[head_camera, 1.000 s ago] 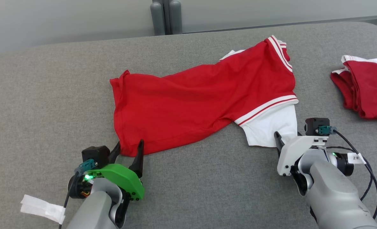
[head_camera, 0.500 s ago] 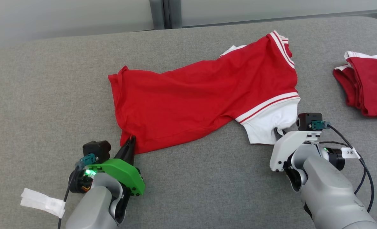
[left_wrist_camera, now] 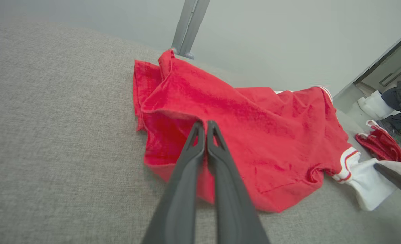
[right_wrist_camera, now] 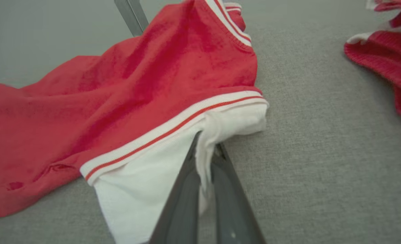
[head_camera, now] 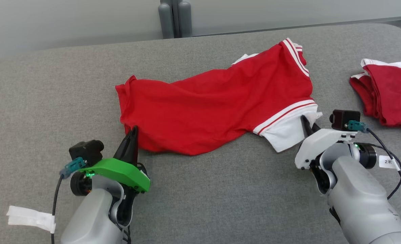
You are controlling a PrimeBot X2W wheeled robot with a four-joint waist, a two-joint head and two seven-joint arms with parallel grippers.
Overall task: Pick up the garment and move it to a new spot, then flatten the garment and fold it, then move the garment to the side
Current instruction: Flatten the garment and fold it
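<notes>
Garment (head_camera: 217, 105) is pinched at both ends, folks! The left claw (head_camera: 131, 134), fingers pressed tight together, has the red hem corner nipped right at its tips, and the cloth bunches into a small ridge there. The right claw (head_camera: 307, 122) is clamped too, with a fold of the white sleeve (head_camera: 285, 134) caught between its fingers. Beyond the left claw's tips the red body spreads away toward the right claw, rumpled and slack, lying on the grey surface (head_camera: 220, 189) between the two. Off the right claw's outer side, well apart, sits another red-and-white cloth pile (head_camera: 390, 98), out of this play.

Handling? I'd call it a light, limp knit with no stiffness. It will sag and swing between the grips, and thin cloth can slide out of a tip pinch. The holds look sensible to me: hem corner at one end, sleeve at the other. But the sleeve hold is only on an edge, so I'd judge any lift should go evenly with both claws, keeping the span gently taut
</notes>
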